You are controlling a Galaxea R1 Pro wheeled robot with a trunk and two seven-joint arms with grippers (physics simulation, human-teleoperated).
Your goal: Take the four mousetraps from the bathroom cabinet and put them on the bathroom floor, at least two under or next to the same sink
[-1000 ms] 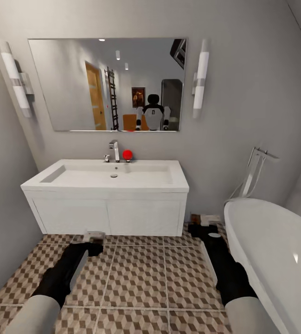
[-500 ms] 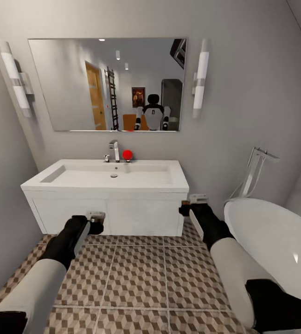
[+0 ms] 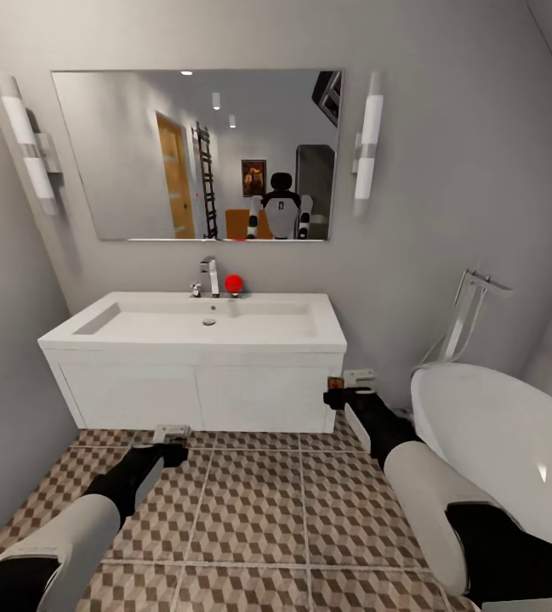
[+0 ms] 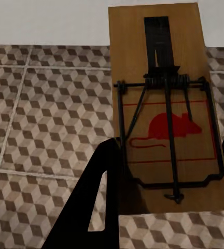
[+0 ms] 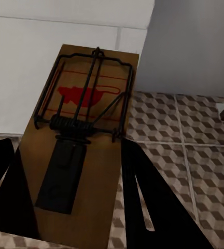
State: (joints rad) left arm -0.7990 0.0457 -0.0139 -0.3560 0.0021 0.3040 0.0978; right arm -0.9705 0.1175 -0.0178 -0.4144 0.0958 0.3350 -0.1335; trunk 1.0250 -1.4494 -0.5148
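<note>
The left tool [image 3: 172, 435] sits low over the bathroom floor of brown, beige and white cube-patterned tiles [image 3: 254, 501], just in front of the left half of the white vanity, and the left wrist view shows its dark fingers [image 4: 99, 202] closed on the edges of a flat brown wooden mousetrap with dark wire and a red mouse print [image 4: 166, 111], which lies flat between them with the tiles beneath it; whether the board touches the floor cannot be told. The right tool [image 3: 349, 387] is raised beside the right front corner of the vanity, and the right wrist view shows its black fingers [image 5: 143, 192] pinching the sides of a second brown wooden mousetrap with a red mouse print [image 5: 78, 140], held against the white vanity front with the grey wall and tiles to one side. Ahead stands the long white rectangular bathroom sink [image 3: 97, 321] with a chrome tap [image 3: 211, 275] and a small red ball [image 3: 234, 283] at its far edge. A wide mirror [image 3: 122, 153] hangs above it, flanked by two tube lamps. The big white oval bathtub [image 3: 497, 450] crowds the right arm closely on the right side.
</note>
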